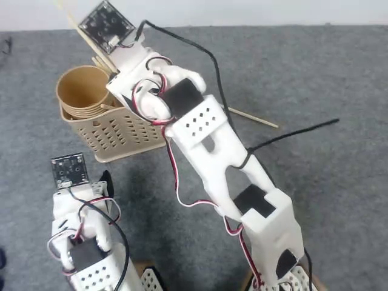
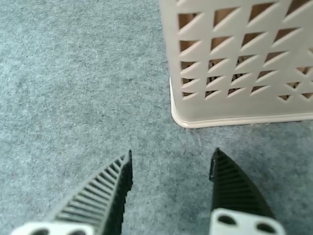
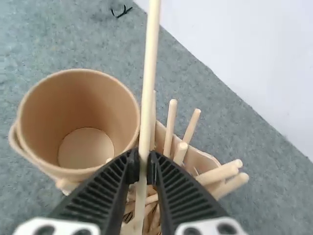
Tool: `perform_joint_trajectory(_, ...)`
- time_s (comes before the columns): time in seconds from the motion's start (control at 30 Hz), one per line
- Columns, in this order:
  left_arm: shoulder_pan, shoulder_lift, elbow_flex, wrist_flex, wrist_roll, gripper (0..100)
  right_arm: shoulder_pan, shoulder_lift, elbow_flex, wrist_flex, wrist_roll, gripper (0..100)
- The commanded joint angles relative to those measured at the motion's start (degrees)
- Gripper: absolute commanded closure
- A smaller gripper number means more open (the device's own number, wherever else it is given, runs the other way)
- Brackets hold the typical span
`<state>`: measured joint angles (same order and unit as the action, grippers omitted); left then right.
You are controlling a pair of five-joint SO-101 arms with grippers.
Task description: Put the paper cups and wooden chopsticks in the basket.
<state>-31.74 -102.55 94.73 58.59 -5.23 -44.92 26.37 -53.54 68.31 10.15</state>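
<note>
surface: grey felt-covered table | directly on it: basket, upright; one chopstick, lying flat, apart from basket

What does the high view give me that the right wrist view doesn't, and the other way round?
High view adds: a loose chopstick on the carpet beside the basket, and the left arm near the basket. Right wrist view adds: the right hand shut on the held chopstick, plus the bare floor inside the paper cups. Shared: the basket, the stacked paper cups, the held chopstick.
</note>
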Motion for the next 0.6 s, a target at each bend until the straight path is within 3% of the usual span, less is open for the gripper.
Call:
perform_joint_trajectory(0.0, 0.1, -0.6, -0.2, -0.8, -0.6, 76, 0.0, -0.3, 0.4, -3.0, -0.5, 99.1)
perform_joint_trajectory(0.33, 0.1, -0.6, -0.2, -0.9, -0.6, 76, 0.4, -10.7, 3.2, -0.5, -5.1, 99.2)
perform_joint_trajectory(0.57, 0.1, -0.6, -0.2, -0.9, -0.6, 76, -2.9, -26.4, 17.9, 3.4, -6.3, 99.2)
